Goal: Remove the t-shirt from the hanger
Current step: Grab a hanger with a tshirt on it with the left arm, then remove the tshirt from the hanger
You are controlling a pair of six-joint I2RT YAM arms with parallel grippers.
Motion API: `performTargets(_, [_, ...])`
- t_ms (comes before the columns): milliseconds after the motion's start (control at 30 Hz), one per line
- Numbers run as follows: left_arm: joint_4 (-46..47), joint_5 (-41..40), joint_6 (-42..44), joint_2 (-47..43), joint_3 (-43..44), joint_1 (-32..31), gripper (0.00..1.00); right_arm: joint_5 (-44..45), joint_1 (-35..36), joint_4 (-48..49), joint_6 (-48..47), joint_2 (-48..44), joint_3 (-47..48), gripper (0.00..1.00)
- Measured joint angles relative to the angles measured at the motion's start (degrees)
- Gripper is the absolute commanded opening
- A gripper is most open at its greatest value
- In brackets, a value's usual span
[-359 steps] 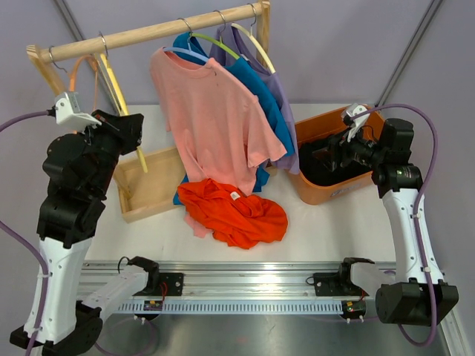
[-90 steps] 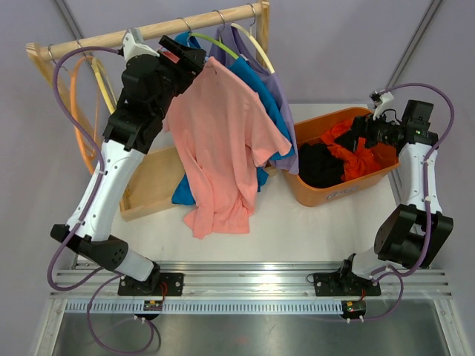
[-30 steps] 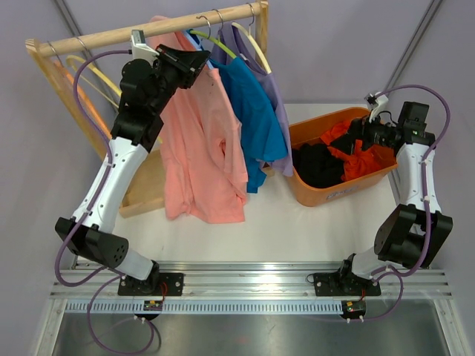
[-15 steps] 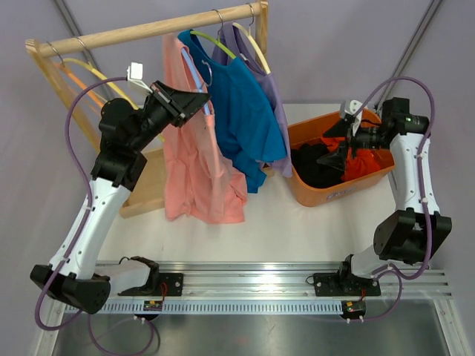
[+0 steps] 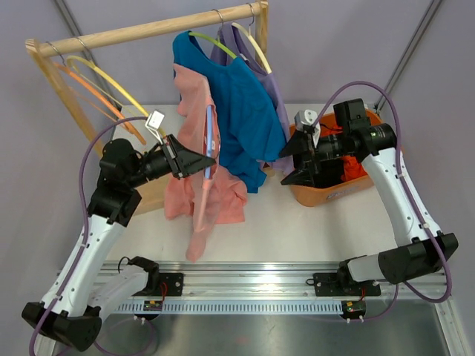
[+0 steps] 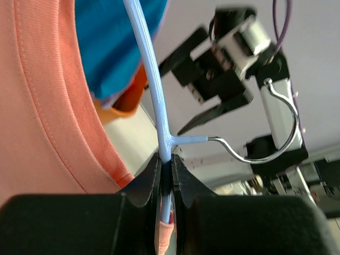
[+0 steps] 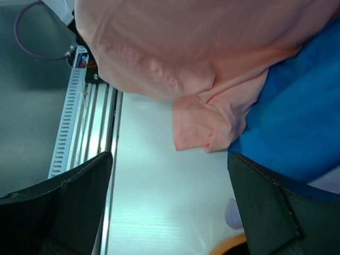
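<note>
A salmon-pink t-shirt (image 5: 194,194) hangs on a light blue hanger (image 5: 210,145), off the rail and low over the table. My left gripper (image 5: 199,162) is shut on the hanger (image 6: 151,79) just below its metal hook (image 6: 276,123), with the t-shirt's collar (image 6: 40,111) beside the jaws. My right gripper (image 5: 294,163) stands open to the right of the t-shirt, holding nothing. In the right wrist view the t-shirt (image 7: 180,48) fills the top, above the wide-apart fingers (image 7: 74,196) of that gripper (image 7: 170,204).
A wooden rack (image 5: 141,31) carries a blue t-shirt (image 5: 245,119) on a green hanger, a purple one (image 5: 274,96) behind it, and bare yellow and orange hangers (image 5: 96,80). An orange bin (image 5: 330,191) of clothes stands at the right. A wooden box (image 5: 152,196) lies at the left.
My left gripper has carried the hanger and pink t-shirt off the rail and down toward the table. My right gripper has swung left out of the bin toward the t-shirt.
</note>
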Motion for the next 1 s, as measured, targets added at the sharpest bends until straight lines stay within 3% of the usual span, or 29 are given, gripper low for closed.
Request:
performTargets(167, [0.79,6.62,0.39,-5.22,-7.48,0.0,0.0,2.93,8.04,15.78,20.13,-1.68,-0.68,0.95])
performTargets(433, [10.91,12.59,-3.15,-10.78,-14.14,0.0,0.0,21.27,20.98,37.68,47.39,-0.9,0.42,0.86])
performTargets(600, [15.93,14.32,-5.7,-13.16,-16.31,0.0,0.0,29.9,24.13,44.26,58.12,2.99,5.33,0.84])
performTargets(800, [19.1,14.73,-7.48,-14.78,-17.49,0.0,0.0,33.18,27.71,47.01,64.76,4.9,7.69,0.79])
performTargets(833, [19.61,14.75,-7.69,-14.84,-17.66,0.0,0.0,33.62,28.22,47.19,65.29,5.09,7.93,0.76])
performTargets(967, [21.97,15.06,-9.25,-14.88,-18.08,0.0,0.0,36.13,29.14,47.19,66.07,5.92,8.87,0.46])
performTargets(1000, [22.6,15.21,-9.51,-14.91,-18.21,0.0,0.0,36.76,29.14,47.12,66.31,6.29,9.4,0.29])
